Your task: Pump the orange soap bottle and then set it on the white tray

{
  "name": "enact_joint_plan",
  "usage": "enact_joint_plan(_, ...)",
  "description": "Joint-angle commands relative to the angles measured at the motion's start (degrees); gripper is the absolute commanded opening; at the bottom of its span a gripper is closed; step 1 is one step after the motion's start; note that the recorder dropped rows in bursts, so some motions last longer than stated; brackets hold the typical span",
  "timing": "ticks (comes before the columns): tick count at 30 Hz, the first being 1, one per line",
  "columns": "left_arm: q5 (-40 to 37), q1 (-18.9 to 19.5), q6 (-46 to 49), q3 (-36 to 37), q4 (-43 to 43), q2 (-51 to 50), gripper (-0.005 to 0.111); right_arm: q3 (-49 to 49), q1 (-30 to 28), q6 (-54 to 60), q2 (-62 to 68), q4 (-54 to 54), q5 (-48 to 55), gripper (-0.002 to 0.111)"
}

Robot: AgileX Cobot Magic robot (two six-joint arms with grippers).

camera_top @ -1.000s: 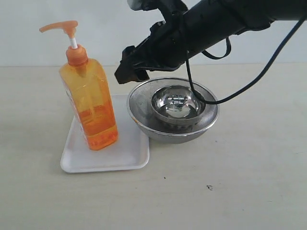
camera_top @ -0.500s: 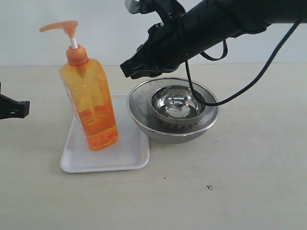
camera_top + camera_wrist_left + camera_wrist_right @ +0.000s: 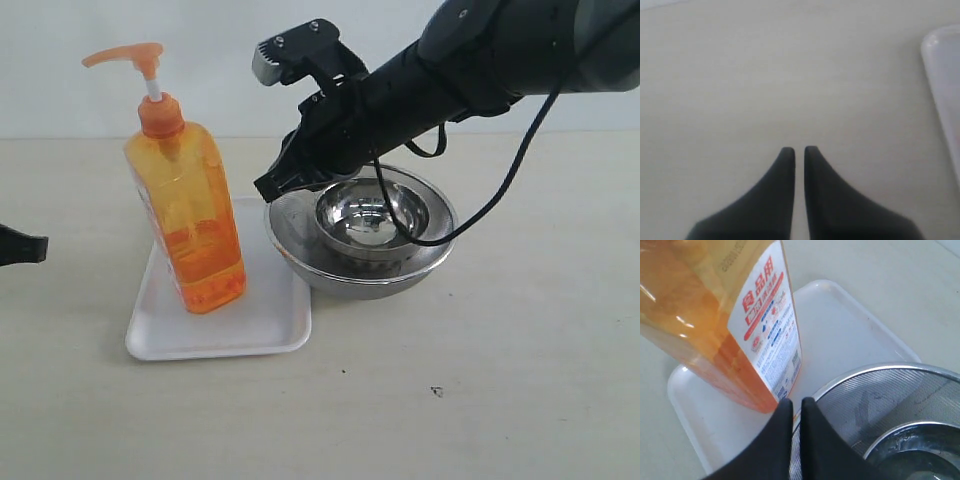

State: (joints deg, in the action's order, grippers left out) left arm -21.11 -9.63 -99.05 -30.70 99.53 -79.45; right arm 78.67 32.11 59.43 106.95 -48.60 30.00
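Well to the left of the orange soap bottle (image 3: 190, 230), our left hand (image 3: 20, 246) hangs over bare tabletop (image 3: 450, 400), fingers pressed together, grasping nothing. The bottle stands upright on the white tray (image 3: 262, 330), pump head raised. Just right of the bottle, our right hand (image 3: 270, 187) is clenched and empty, its tip between the bottle and the rim of the mesh steel bowl (image 3: 300, 255). We see the risk here: a sideways move of that clenched hand could topple the tall bottle, or catch the bowl rim and push the bowl into the bottle.
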Motion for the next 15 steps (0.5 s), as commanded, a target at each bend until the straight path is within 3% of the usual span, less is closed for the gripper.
enact_joint_plan(1,16.70,4.75,5.10,-4.88,0.42,-1.58,0.005,0.06,-0.09,2.21,0.27,-0.61,-1.57,0.000)
enact_joint_plan(12,32.08,6.27,12.43,-8.63,0.42,-1.71,0.005,0.18,2.47,9.07,2.38,-5.74,-4.39,0.000)
enact_joint_plan(15,31.27,6.27,17.77,-8.63,-4.45,-1.71,0.005,0.18,3.89,9.60,2.38,-5.74,-7.32,0.000)
